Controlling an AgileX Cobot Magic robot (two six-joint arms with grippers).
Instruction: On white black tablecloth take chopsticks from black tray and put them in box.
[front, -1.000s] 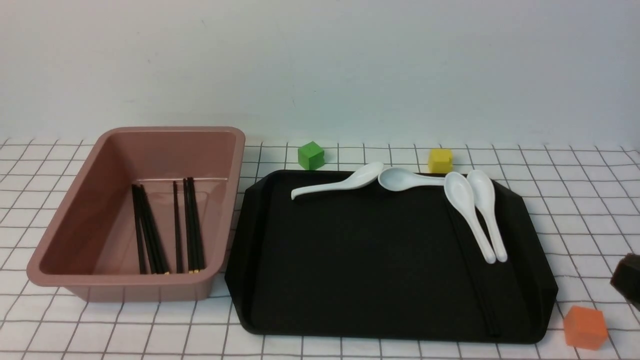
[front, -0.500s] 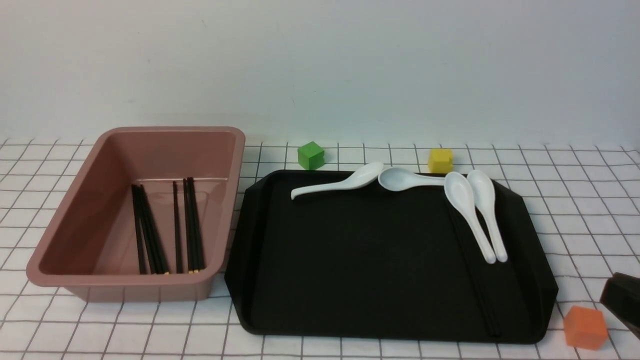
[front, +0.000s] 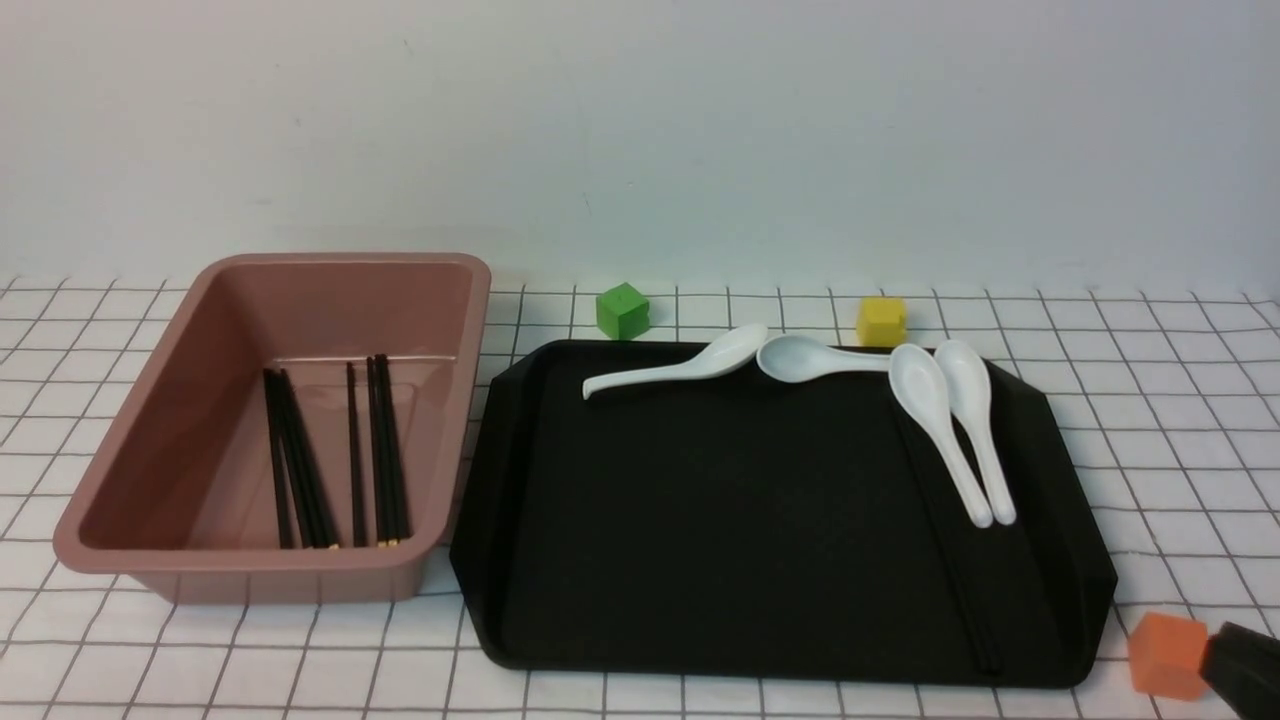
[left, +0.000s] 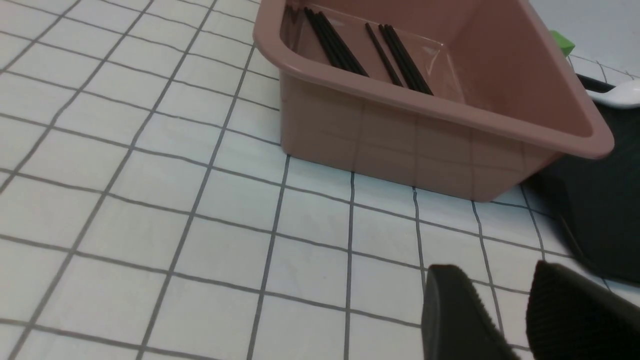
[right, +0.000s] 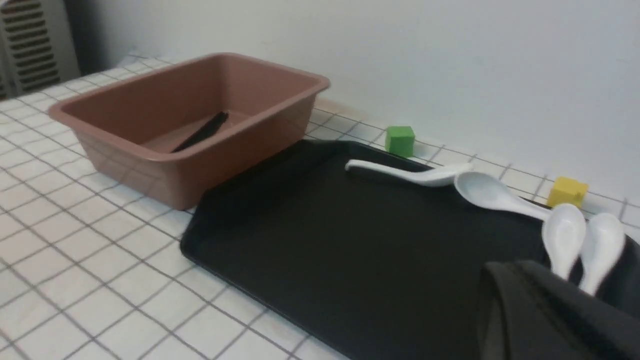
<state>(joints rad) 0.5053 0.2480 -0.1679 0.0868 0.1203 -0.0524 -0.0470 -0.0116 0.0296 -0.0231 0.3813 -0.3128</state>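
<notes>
The large flat matte black plastic tray (front: 720, 520) carries what looks like the last pair of long, very thin black chopsticks (front: 965, 590). They lie along its right side, from its near rim up to two glossy white ceramic soup spoons (front: 950, 430); whether they touch the spoons is unclear. The other chopsticks (front: 330, 460) lie in the deep dusty-pink plastic box (front: 250, 585) just beside the tray's left side. The right claw (front: 1240, 665) hangs off the tray's near right corner, next to a small orange cube (front: 1168, 655), clenched with nothing seen in it. The left claw (left: 500, 280) is released and empty above the cloth off the tray's near left corner. The step in hand looks like the reach for that pair. The right claw would do best to spread, come down on the sticks' near half clear of the spoons, straddle them crosswise and pinch low, since the slim, smooth shafts may roll or slip. Black on matte black gives little contrast. The tray has clipped corners and a low raised rim. The white cloth with its thin black grid (front: 1150, 420) lies flat on the worktop. The box has sloped walls, rounded corners and a rolled rim.
</notes>
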